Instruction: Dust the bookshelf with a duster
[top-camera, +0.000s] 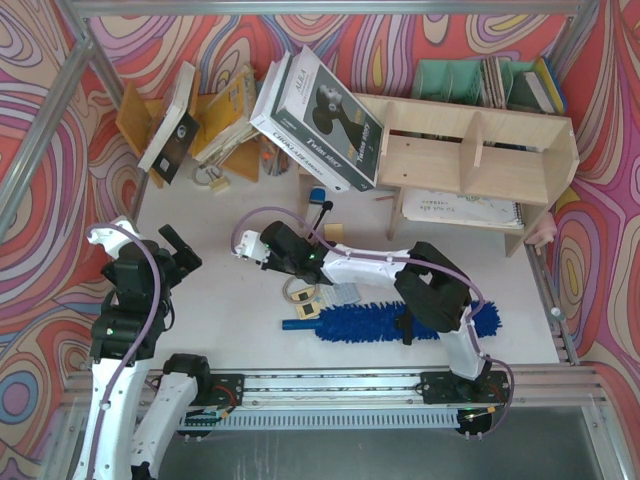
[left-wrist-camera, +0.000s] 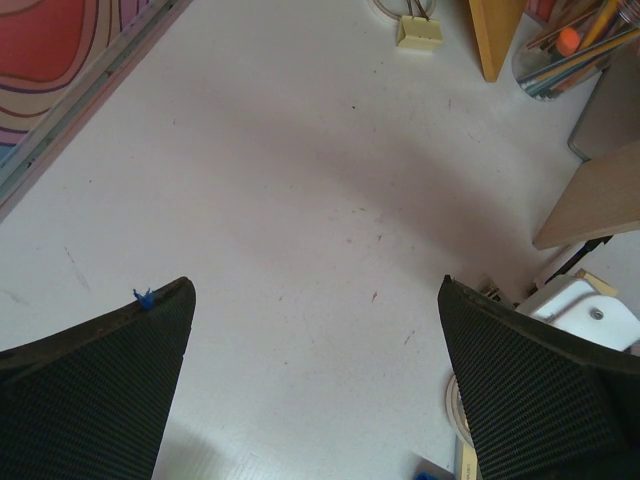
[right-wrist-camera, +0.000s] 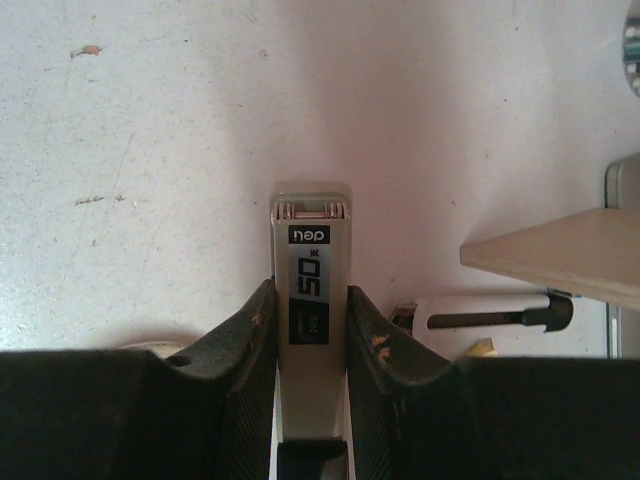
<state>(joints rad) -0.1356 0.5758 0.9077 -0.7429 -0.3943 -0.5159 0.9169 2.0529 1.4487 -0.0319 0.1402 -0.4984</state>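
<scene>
Only from the wrist: grey case (right-wrist-camera: 311, 225) in right hand (right-wrist-camera: 311, 295)

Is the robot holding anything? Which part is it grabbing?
The right gripper pinches a slim grey rectangular case by its two long sides. The left gripper is open, holding nothing.

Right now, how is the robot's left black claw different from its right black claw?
The left gripper stands wide open, nothing between its fingers; the right gripper is shut on a slim grey case marked deli. The left gripper hangs at the left of the white table; the right gripper reaches across to its middle. Both have black textured fingers, and neither holds the fluffy blue duster.
</scene>
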